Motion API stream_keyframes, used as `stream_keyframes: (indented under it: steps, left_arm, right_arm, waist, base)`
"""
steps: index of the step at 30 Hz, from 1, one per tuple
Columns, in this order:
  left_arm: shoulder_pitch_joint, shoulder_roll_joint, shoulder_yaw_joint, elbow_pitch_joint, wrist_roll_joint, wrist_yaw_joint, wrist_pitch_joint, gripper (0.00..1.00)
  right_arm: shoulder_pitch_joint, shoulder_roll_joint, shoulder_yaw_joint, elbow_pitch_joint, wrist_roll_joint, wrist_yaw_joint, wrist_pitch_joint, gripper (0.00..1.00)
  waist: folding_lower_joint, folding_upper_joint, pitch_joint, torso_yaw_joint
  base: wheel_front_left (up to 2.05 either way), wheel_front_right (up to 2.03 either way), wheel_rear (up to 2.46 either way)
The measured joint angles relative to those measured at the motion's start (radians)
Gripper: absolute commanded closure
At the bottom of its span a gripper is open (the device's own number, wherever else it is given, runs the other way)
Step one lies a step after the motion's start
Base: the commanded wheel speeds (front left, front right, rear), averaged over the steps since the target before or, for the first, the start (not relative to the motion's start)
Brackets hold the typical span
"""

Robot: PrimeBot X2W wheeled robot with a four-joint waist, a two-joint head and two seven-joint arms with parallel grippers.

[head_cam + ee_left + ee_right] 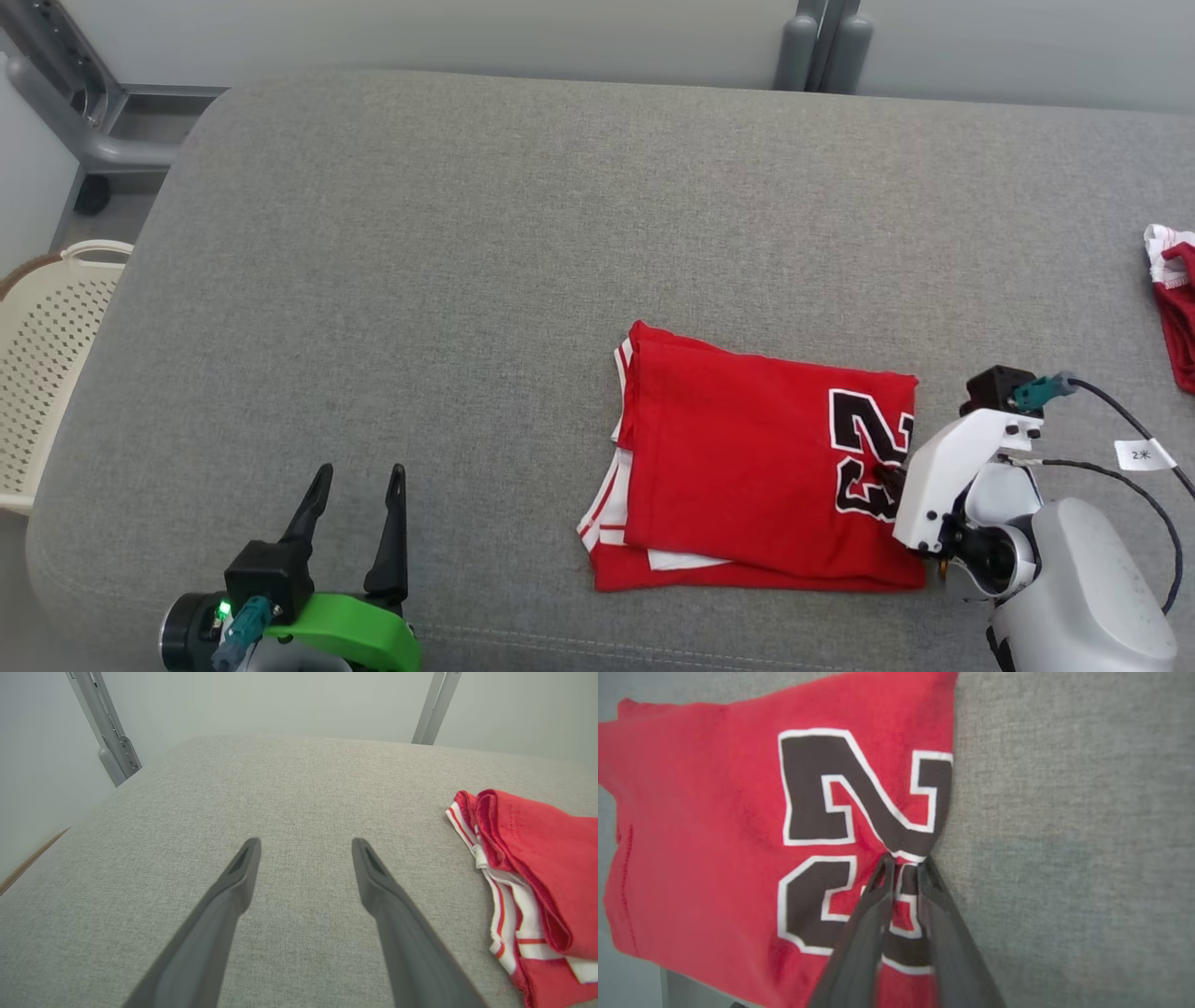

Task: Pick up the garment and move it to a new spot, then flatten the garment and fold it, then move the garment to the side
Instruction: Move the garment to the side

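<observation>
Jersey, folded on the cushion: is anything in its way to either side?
Leftward, nothing visible: bare cushion, the open left gripper nearer the front edge. Rightward, beyond the right gripper pinching the jersey by its edge, another red garment lies at the cushion's far right.

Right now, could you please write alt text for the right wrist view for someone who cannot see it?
The right gripper is shut on the edge of the folded red jersey, right beside its black number. The jersey lies on a grey cushion.

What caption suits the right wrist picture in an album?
The right tool pinches the edge of the red jersey by its number 23, on a grey cushion.
</observation>
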Motion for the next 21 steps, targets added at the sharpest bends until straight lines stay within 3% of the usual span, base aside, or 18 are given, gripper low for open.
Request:
stream_keyframes:
  steps: [9,21]
  left_arm:
    - [-0.002,0.0,0.012,-0.005,0.0,0.0,0.0,0.0]
    - [-0.015,0.0,-0.009,-0.052,-0.006,0.007,0.0,0.0]
  right_arm:
    - [-0.019,0.006,0.002,0.02,-0.046,0.001,-0.019,1.0]
    - [-0.158,0.008,-0.012,-0.039,-0.261,0.001,0.032,1.0]
  waist:
    - [0.0,0.0,-0.008,-0.002]
    - [0.0,0.0,0.001,-0.067]
  base:
    - [0.0,0.0,0.0]
    - [0.0,0.0,0.0]
